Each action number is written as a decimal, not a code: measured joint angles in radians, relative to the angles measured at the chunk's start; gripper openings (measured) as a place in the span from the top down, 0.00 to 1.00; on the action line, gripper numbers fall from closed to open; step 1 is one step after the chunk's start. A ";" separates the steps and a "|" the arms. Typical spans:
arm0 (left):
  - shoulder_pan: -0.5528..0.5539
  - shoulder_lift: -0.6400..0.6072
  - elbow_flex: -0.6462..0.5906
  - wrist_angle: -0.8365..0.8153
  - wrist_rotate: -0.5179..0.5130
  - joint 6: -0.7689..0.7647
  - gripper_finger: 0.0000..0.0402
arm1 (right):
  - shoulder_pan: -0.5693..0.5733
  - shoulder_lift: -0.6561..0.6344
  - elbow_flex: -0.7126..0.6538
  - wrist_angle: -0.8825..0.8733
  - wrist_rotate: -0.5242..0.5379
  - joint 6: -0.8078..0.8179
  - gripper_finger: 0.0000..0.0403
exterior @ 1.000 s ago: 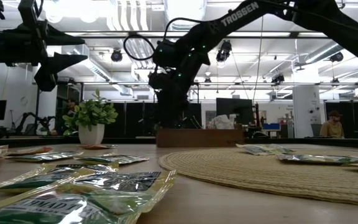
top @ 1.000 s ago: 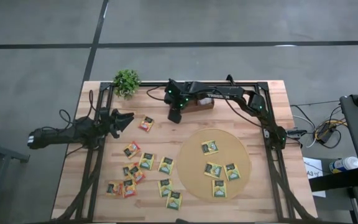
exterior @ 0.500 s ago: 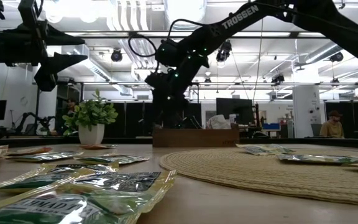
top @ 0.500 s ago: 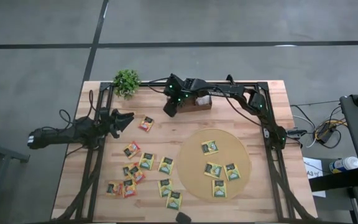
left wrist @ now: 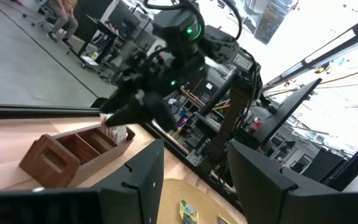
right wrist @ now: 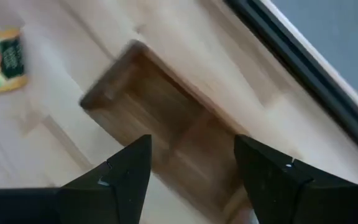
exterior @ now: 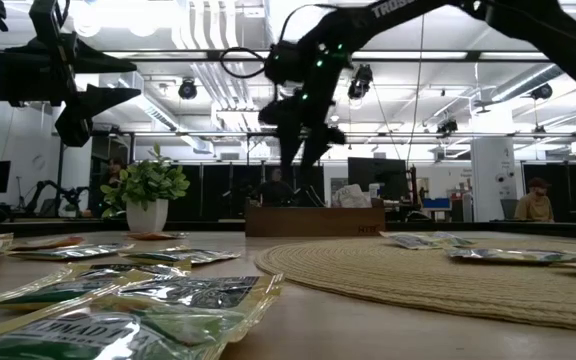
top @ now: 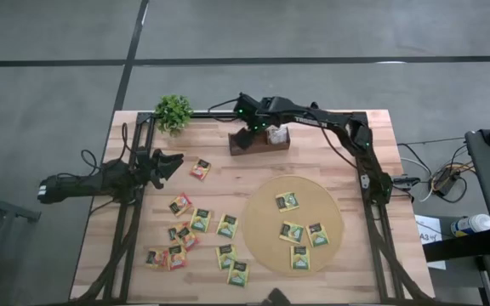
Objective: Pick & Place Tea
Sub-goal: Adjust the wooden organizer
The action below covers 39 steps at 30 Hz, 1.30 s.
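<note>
Open, empty right end effector (top: 243, 141) hovers over the slotted wooden tray (top: 260, 142); left end effector (top: 170, 163) open.

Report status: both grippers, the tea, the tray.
Right gripper open, empty, above wooden tray. Left gripper open, empty, waiting over table's left. Tea sachets scattered on table and round mat; something white in one tray slot. Nothing blocking.
</note>
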 joint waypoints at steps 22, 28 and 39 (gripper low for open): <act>0.000 0.000 0.000 -0.001 -0.008 0.004 0.57 | -0.076 -0.097 -0.082 -0.359 0.016 0.295 0.57; 0.000 0.000 0.000 0.000 -0.008 0.004 0.57 | -0.087 -0.136 -0.149 -0.366 0.008 0.323 0.60; 0.000 0.000 0.000 0.000 -0.008 -0.005 0.57 | -0.128 -0.152 -0.236 -0.295 -0.048 0.371 0.54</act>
